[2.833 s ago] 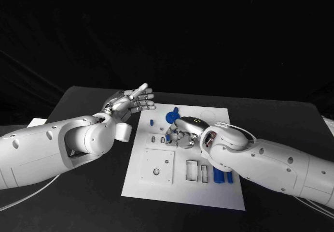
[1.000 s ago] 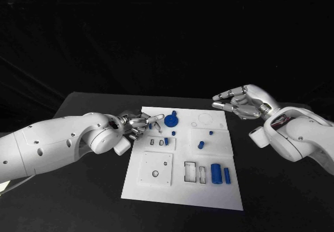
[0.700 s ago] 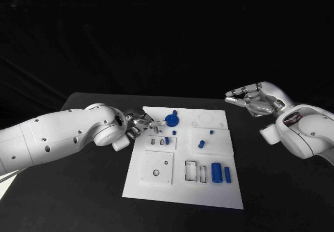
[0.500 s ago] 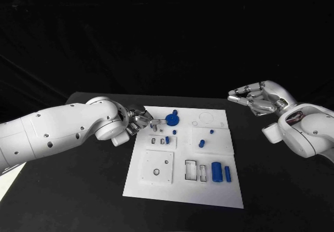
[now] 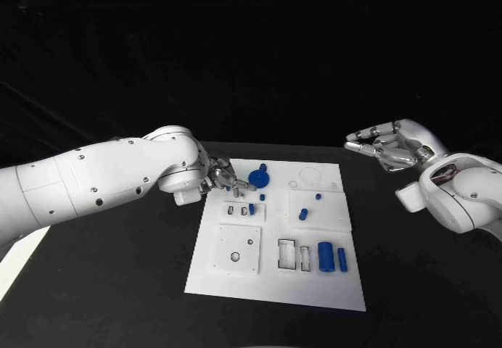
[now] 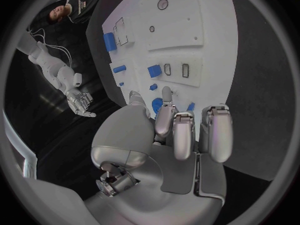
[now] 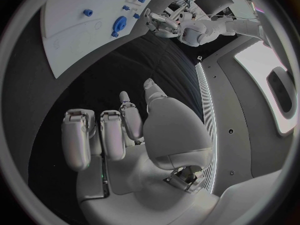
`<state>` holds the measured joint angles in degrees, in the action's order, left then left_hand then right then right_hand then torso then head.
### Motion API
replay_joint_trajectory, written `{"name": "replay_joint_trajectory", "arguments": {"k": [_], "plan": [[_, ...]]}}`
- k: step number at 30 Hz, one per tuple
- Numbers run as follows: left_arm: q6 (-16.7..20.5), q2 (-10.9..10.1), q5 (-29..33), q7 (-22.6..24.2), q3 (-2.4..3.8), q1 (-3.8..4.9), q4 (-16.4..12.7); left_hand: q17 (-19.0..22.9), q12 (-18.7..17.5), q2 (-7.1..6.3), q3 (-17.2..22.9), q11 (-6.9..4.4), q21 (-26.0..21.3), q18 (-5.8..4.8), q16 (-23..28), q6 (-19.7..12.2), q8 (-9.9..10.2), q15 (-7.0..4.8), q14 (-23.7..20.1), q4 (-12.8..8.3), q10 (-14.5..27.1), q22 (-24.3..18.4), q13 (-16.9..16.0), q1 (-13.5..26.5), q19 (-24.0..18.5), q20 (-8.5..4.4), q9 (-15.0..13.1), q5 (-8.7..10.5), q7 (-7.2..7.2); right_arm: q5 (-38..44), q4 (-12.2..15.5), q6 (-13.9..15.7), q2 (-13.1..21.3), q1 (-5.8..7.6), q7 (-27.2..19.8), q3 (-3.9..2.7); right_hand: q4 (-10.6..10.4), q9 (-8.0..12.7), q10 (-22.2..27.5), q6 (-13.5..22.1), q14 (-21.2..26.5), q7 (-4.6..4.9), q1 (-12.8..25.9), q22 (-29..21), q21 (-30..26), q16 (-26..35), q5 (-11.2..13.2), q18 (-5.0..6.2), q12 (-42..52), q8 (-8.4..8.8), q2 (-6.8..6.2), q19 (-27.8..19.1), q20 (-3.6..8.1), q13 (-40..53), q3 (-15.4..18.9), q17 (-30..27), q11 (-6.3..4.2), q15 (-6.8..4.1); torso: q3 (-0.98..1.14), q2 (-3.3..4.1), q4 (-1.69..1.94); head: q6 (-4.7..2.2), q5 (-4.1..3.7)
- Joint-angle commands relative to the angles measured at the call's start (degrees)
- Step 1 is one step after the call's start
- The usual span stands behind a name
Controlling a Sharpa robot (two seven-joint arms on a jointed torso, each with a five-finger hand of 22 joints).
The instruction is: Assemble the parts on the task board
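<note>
Reaching in from the near-left side, the left robot hand (image 5: 228,181) sits over the far-left corner of the task board (image 5: 274,286), fingers bunched close together and pointed at the round blue part (image 5: 258,175). From the head view I cannot tell whether the fingertips touch that part or hold anything; the left wrist view shows the fingers (image 6: 182,130) lying side by side above the board with the round blue part (image 6: 157,104) just past their tips, and no piece plainly gripped.

The right robot hand (image 5: 389,150) hangs in the air beyond the board's far-right corner, well apart from it, over the black table (image 5: 115,290). Its fingers are curled inward around nothing; the right wrist view shows the same curl (image 7: 119,130) with an empty palm.

On the task board, which lies in the middle of the table:
- small blue peg (image 5: 262,196) just near of the round part
- another small blue peg (image 5: 318,196) toward the right side
- short blue piece (image 5: 302,214), tilted, on the raised right-hand panel
- blue piece standing in a slot (image 5: 251,209) on the left panel
- thick blue cylinder (image 5: 324,257) and thin blue rod (image 5: 341,260) lying side by side near the right edge, beside two empty rectangular recesses (image 5: 294,257).
</note>
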<state>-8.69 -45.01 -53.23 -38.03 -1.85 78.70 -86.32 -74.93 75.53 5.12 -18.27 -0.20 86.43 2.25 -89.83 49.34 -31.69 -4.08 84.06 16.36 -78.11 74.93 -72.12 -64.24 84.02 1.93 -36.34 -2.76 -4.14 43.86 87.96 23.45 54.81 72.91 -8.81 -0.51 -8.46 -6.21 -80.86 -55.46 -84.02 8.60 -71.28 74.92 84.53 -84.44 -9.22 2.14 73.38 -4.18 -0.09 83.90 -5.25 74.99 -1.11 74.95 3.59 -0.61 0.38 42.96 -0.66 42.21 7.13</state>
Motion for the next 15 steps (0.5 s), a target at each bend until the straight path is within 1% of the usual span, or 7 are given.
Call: {"name": "replay_joint_trajectory", "arguments": {"k": [1, 3, 7, 10, 12, 15], "plan": [[-5.78, 1.4, -4.46, -7.59, -0.15, 0.35, 1.0, -15.07, 0.11, -0.01, 0.1, 0.05, 0.29, -0.96, -0.17, 0.53, -0.42, 0.22, 5.94, 0.19, -0.35, 8.42, -0.16, -0.17, 3.98, 0.23, -0.07, -0.01, 0.13, 0.24, -0.18, -0.03, -0.15, 0.02, 0.31, -0.02, -0.02, -0.08, 0.23, -0.08, -3.9, -0.08, -0.61, 2.98, -0.33, 0.2, -0.44, 0.45, -0.36, 0.09, 0.04, 0.25, 0.07, 3.36, 0.4, 5.82, -0.03, -0.21, -0.02, 0.0, 0.0, 0.0, -0.04], [-6.17, 2.13, -5.03, -7.86, -0.3, 0.5, 1.62, -15.07, 0.13, 0.0, 0.09, 0.03, 0.3, -0.97, -0.17, 0.61, -0.44, 0.21, 5.94, 0.2, -0.38, 8.45, -0.2, -0.14, 3.99, 0.23, -0.08, -0.01, 0.15, 0.27, -0.21, -0.02, -0.17, 0.02, 0.35, -0.01, -0.01, -0.09, 0.26, -0.06, -3.91, -0.07, -0.67, 2.94, -0.36, 0.2, -0.61, 0.46, -0.41, 0.1, 0.05, 0.24, 0.07, 3.32, 0.48, 5.83, -0.03, -0.21, -0.03, -0.03, 0.09, 0.04, 0.03], [-6.23, 3.49, -5.63, -8.14, -0.55, 0.7, 2.63, -15.07, 0.11, -0.07, -0.13, -0.07, 0.34, -0.98, -0.17, 0.97, -0.55, 0.13, 5.94, 0.32, -0.37, 8.53, -0.19, 0.37, 4.01, 0.19, -0.13, 0.0, 0.26, 0.36, -0.28, -0.05, -0.28, 0.02, 0.39, -0.01, 0.0, -0.1, 0.27, -0.03, -3.9, -0.06, -0.76, 2.88, -0.39, 0.25, -0.9, 0.47, -0.45, 0.11, 0.09, 0.22, 0.07, 3.29, 0.6, 5.76, -0.02, -0.21, 0.01, -0.07, 0.1, 0.08, 0.15], [-5.98, 4.24, -5.82, -8.16, -0.62, 0.77, 2.81, -15.07, 0.25, -0.17, -0.38, -0.19, 0.49, -1.04, -0.17, 1.33, -0.67, 0.03, 5.94, 0.4, -0.51, 8.84, -0.38, 1.21, 4.11, 0.12, -0.21, -0.01, 0.41, 0.39, -0.36, -0.11, -0.44, 0.01, 0.39, -0.01, 0.0, -0.1, 0.27, -0.03, -3.9, -0.06, -0.76, 2.88, -0.39, 0.25, -0.9, 0.47, -0.45, 0.11, 0.09, 0.22, 0.07, 3.29, 0.6, 5.76, -0.02, -0.21, -0.07, -0.03, 0.04, 0.0, 0.22], [-6.19, 4.69, -5.81, -8.17, -0.65, 0.79, 2.82, -15.07, 0.31, -0.19, -0.41, -0.23, 0.57, -1.07, -0.17, 1.47, -0.74, -0.01, 5.94, 0.39, -0.57, 9.0, -0.47, 1.38, 4.15, 0.09, -0.26, -0.01, 0.46, 0.4, -0.44, -0.16, -0.57, 0.01, 0.39, -0.01, 0.0, -0.1, 0.27, -0.03, -3.9, -0.06, -0.76, 2.88, -0.39, 0.25, -0.9, 0.47, -0.45, 0.11, 0.09, 0.22, 0.07, 3.29, 0.6, 5.76, -0.02, -0.21, -0.09, 0.01, -0.01, -0.02, 0.22], [-6.91, 5.28, -5.76, -8.26, -0.69, 0.82, 2.85, -15.07, 0.38, -0.09, -0.35, -0.3, 0.69, -1.12, -0.17, 1.69, -0.88, -0.05, 5.94, 0.32, -0.64, 9.26, -0.56, 1.39, 4.23, 0.06, -0.35, -0.02, 0.54, 0.41, -0.52, -0.23, -0.74, 0.01, 0.39, -0.01, 0.0, -0.1, 0.27, -0.03, -3.9, -0.06, -0.76, 2.88, -0.39, 0.25, -0.9, 0.47, -0.45, 0.11, 0.09, 0.22, 0.07, 3.29, 0.6, 5.76, -0.02, -0.21, -0.01, -0.03, 0.04, 0.08, 0.22]]}}
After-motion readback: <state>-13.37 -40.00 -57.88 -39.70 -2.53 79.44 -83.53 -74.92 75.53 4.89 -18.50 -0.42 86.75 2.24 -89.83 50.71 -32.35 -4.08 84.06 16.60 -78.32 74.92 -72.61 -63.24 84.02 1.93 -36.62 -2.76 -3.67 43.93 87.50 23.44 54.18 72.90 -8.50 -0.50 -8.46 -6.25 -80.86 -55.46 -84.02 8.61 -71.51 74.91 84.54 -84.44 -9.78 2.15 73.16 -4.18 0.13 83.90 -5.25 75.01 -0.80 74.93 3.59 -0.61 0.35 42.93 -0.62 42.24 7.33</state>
